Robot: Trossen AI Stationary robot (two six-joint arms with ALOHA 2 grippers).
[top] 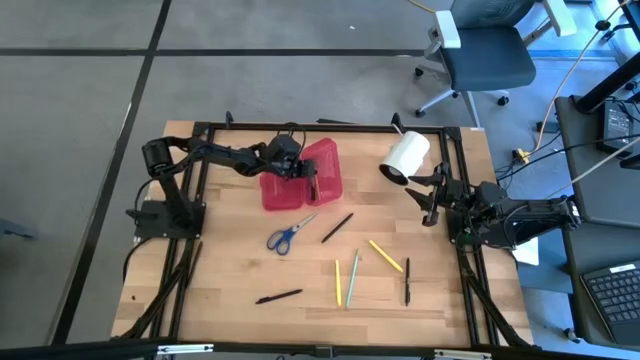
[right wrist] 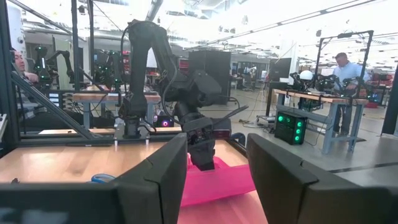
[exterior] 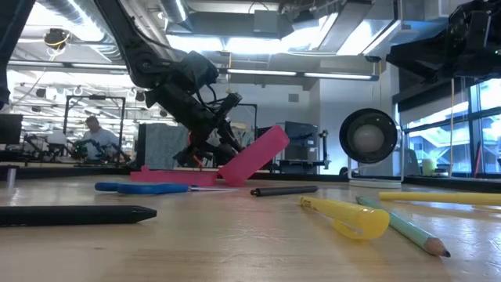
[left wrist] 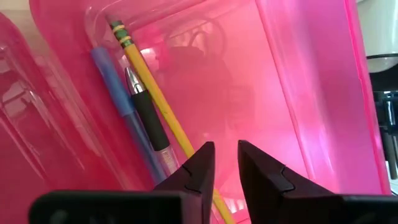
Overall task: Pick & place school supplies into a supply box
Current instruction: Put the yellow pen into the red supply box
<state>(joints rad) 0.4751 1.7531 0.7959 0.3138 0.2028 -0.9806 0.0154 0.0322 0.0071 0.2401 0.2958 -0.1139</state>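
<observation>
Supply box (top: 325, 172) under down-tilted left claw (top: 303, 172), fingers slightly parted.

Left claw (left wrist: 225, 163) at upper centre of the high view, angled downward, fingers slightly parted. Right claw (top: 432, 200) at right of the frame, level, fingers spread wide, empty.

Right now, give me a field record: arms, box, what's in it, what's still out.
left gripper: over the pink translucent plastic supply box, fingers slightly apart, holding nothing
right gripper: open, waiting at the table's right edge
box state: open, one half tilted up
inside box: yellow pencil, black-grip pen, blue pen
still on table: blue-handled scissors, several pens and pencils
other: white lamp beside the right arm
</observation>
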